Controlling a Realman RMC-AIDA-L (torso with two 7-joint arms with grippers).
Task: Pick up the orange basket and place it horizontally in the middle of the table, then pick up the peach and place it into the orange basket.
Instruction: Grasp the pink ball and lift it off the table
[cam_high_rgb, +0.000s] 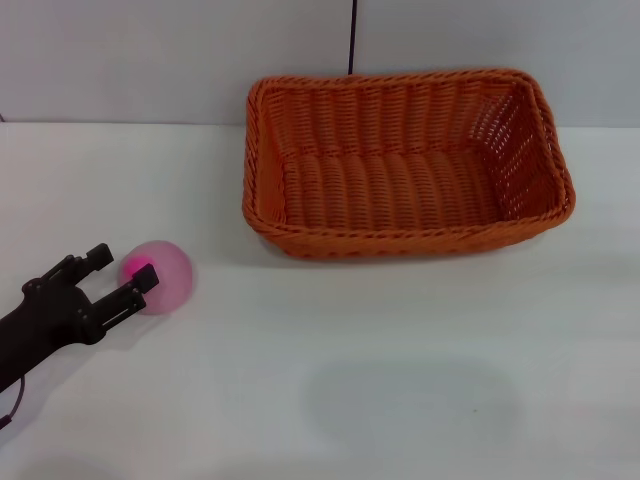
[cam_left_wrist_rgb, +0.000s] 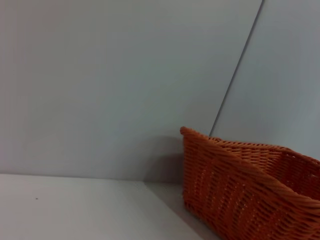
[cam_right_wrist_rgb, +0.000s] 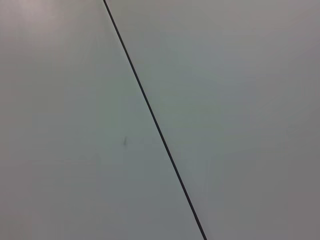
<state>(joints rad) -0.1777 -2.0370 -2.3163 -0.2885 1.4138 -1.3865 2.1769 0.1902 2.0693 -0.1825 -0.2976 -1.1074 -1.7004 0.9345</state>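
Looking down from the head camera, I see my left gripper (cam_high_rgb: 118, 272) low over the white bench (cam_high_rgb: 400, 400), its two black fingers (cam_high_rgb: 98, 257) spread apart with the peach (cam_high_rgb: 165, 277) right at their tips. One fingertip overlaps the peach's magenta blotch; the other sits just short of the fruit. I cannot tell whether the first finger actually touches it, and the peach rests on the bench, not lifted. The fruit lies ahead of the gripper and a little to its right, in line with its right finger.

Well beyond the gripper, ahead and off to its right, the orange basket (cam_high_rgb: 405, 165) stands upright on the bench with its long side running across my view and its open mouth facing up. It sits close to the grey back wall (cam_high_rgb: 120, 60). My left wrist camera catches only one corner of that basket (cam_left_wrist_rgb: 250, 190) against the wall, with bare bench before it.

My right gripper shows in none of the views; its wrist camera gives me only a grey panel crossed by a thin dark seam (cam_right_wrist_rgb: 155, 122).
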